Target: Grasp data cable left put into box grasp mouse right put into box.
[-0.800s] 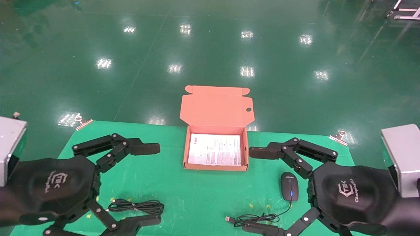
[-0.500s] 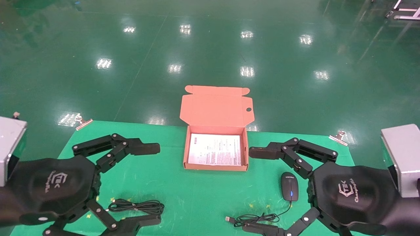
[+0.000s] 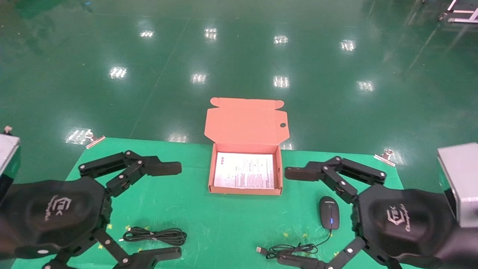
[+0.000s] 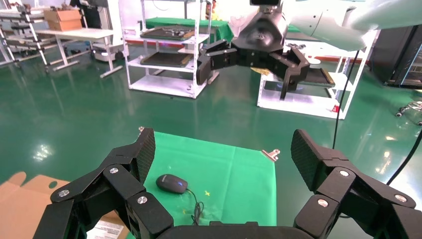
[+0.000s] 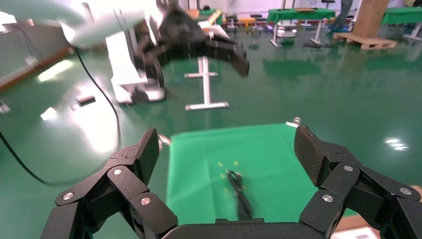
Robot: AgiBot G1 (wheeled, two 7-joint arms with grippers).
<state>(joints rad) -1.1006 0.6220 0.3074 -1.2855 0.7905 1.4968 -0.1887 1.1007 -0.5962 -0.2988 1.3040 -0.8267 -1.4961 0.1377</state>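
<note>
The green table (image 3: 209, 220) carries everything. The left gripper (image 3: 170, 211) hangs over its left edge and the right gripper (image 3: 295, 216) over its right edge, each with fingers spread wide and holding nothing. The box (image 3: 211, 173) sits at the middle of the far edge, flap lid stood open, a printed white sheet (image 3: 244, 175) covering its floor. The mouse (image 3: 329, 212) lies near the right front, its own cord (image 3: 291, 249) trailing to the front edge. The data cable (image 3: 155, 235) is bunched near the left front edge, far below the left fingers.

Risks, as I judge them: the loose cable loops could slip a pinch or catch the box wall, and the mouse's cord may drag behind and hang outside. Each gripper's back carries a white logo, roughly "TEK"; the sheet's print and the mouse's small mark are too fine to read
</note>
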